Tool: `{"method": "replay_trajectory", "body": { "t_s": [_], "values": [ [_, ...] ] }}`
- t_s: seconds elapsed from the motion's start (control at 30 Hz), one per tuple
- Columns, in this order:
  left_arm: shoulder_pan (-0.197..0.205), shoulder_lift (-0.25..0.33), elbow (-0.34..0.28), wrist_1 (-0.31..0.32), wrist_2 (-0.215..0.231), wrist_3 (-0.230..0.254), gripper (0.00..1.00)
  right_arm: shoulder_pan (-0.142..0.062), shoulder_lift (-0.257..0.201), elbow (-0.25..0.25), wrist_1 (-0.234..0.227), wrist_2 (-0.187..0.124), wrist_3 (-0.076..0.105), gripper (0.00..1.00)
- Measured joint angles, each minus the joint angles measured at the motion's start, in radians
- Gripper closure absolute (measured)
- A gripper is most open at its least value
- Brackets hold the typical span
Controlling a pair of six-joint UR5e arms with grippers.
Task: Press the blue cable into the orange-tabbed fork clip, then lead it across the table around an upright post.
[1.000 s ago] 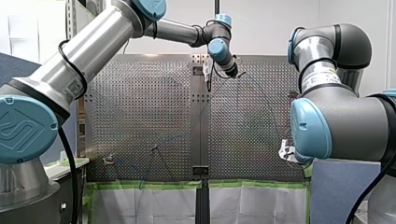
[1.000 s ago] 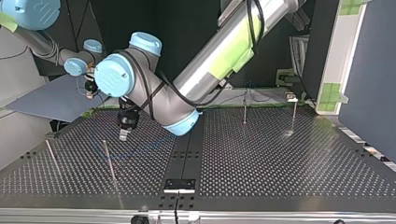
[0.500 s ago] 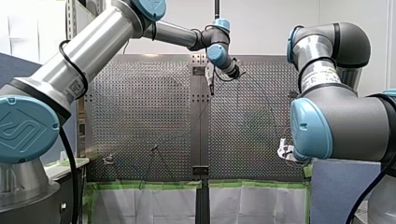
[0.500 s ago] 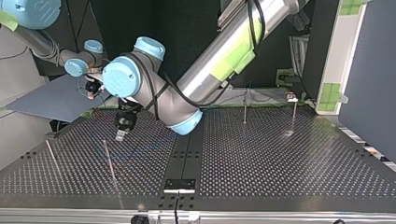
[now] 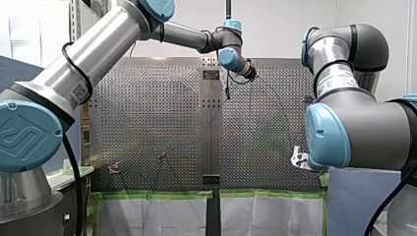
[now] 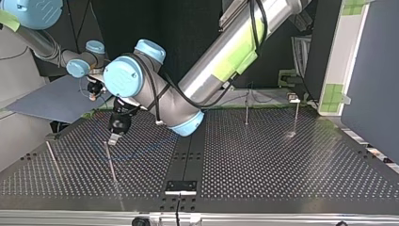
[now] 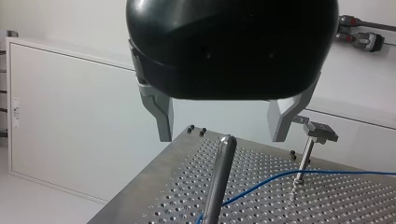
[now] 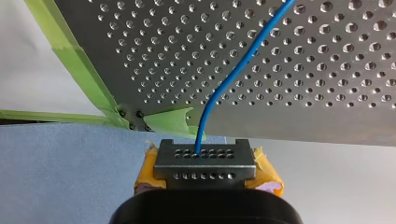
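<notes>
Left gripper: wide open, nothing held, metal fingers either side of the air just above the tip of a post. Top view agrees: it hangs over that post in the left half of the table. Right gripper: clamped on the cable, yellow pads showing at both sides, sitting just off the table's taped edge. In the left wrist view the cable lies low on the table, meets or nearly meets the post's base, and runs past a second post with a bracket head. Orange-tabbed clip: cannot pick it out, so cannot say whether the cable is seated. Risks, as judged: the post tip is in line with the gap, so a straight descent toward the cable could knock a finger on the post, and closing there could grab post, not cable. Cable hugs the plate, so the fingers may scrape or miss. A hard pull by the left could drag the cable through the right pads.
</notes>
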Motion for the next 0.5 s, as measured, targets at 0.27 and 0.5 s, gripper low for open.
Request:
{"method": "replay_trajectory", "body": {
  "t_s": [0.27,0.5],
  "values": [
    [0.000,0.000,0.000,-0.006,-0.001,0.000,0.00,0.001,0.000,0.000,-0.001,0.000,0.000,1.00],
    [0.001,0.000,0.000,-0.009,-0.002,-0.001,0.00,0.001,0.000,-0.001,-0.001,0.000,0.000,1.00]
  ]
}}
